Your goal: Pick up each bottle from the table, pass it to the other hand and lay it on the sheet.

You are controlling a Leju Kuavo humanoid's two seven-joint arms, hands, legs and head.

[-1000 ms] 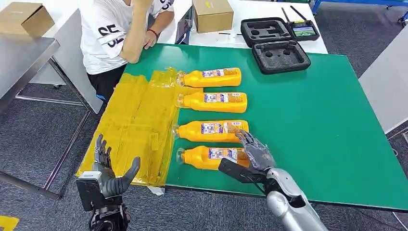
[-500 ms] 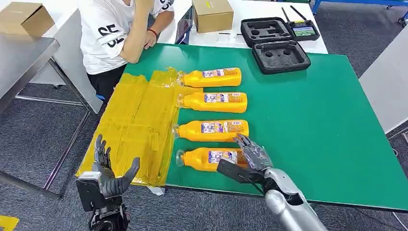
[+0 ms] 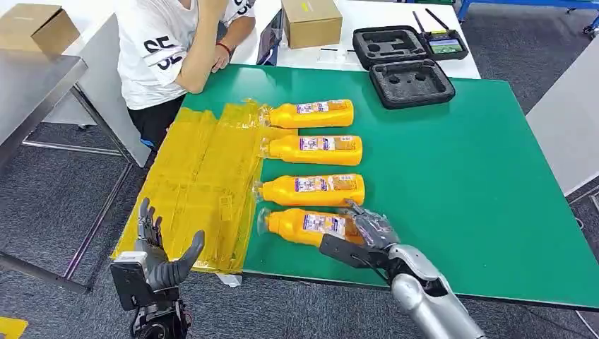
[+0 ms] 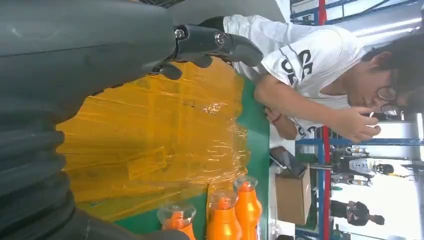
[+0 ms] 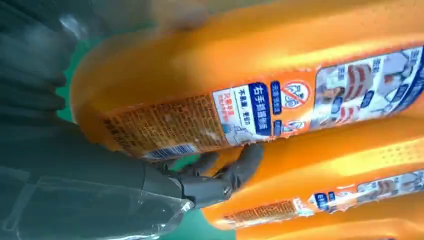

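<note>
Right hand (image 3: 372, 231) fingers (image 5: 239, 167) wrapped around nearest bottle (image 3: 307, 225), left hand (image 3: 157, 256) upright, spread

Open green table (image 3: 480, 183) beside bottles (image 3: 314, 152)

Orange bottles (image 3: 313, 148) with blue-white labels, yellow sheet (image 3: 198, 183), green table (image 3: 480, 183).

Four orange bottles and a yellow sheet

Nearest bottle (image 3: 305, 226) lies tilted within the right hand's fingers (image 3: 367, 224); three bottles (image 3: 314, 150) beyond them, sheet (image 3: 201, 183) alongside.
</note>
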